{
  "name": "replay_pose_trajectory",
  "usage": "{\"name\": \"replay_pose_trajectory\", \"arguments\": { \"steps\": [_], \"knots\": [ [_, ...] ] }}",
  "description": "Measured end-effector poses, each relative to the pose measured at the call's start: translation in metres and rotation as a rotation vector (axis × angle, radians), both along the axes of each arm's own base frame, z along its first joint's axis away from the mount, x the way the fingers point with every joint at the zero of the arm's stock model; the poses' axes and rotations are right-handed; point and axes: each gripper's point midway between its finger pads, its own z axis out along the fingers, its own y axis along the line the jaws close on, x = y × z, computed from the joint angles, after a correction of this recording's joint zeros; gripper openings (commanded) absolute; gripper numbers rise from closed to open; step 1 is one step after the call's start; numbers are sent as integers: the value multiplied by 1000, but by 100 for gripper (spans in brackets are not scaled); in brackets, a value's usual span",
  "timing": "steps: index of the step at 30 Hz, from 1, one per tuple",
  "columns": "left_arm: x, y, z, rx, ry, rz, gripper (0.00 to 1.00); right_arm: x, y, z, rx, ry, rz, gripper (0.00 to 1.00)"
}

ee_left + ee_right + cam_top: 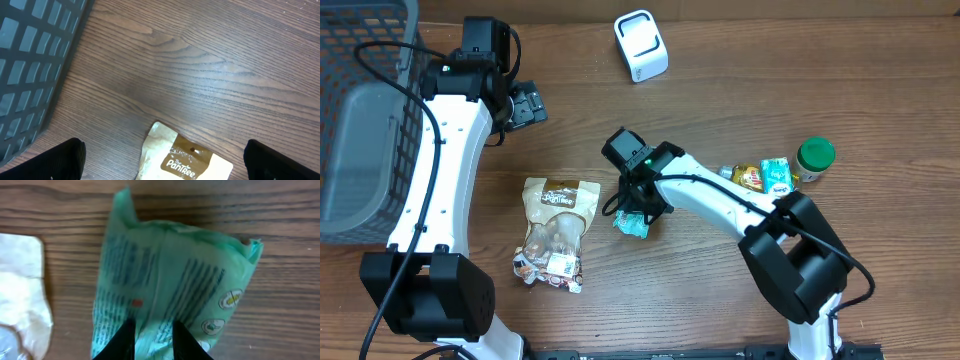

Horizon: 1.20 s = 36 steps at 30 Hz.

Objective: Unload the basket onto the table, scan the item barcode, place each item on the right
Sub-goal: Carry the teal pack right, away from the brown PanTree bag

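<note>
Two right jaws parted over green packet (170, 275) beside snack bag (558, 225)

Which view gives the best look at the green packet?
Right wrist. The green packet fills the frame, its printed side facing the camera though blurred, with the right gripper fingers parted over its near edge. Overhead shows only a small green corner poking out under the gripper. Left wrist doesn't show it.
</note>
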Motion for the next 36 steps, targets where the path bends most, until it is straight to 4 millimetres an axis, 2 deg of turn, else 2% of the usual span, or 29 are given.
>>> {"name": "replay_pose_trajectory", "arguments": {
  "steps": [6,12,17,26,29,36],
  "knots": [
    [0,0,0,0,0,0,100,-1,-2,0,-7,2,-1,18],
    [0,0,0,0,0,0,100,-6,-12,11,-49,59,-12,24],
    [0,0,0,0,0,0,100,9,0,33,-9,21,-16,23],
    [0,0,0,0,0,0,99,17,7,35,20,-10,-16,17],
    [0,0,0,0,0,0,100,21,11,31,39,-30,-16,17],
    [0,0,0,0,0,0,100,14,6,-1,46,-29,-14,16]
  ]
}}
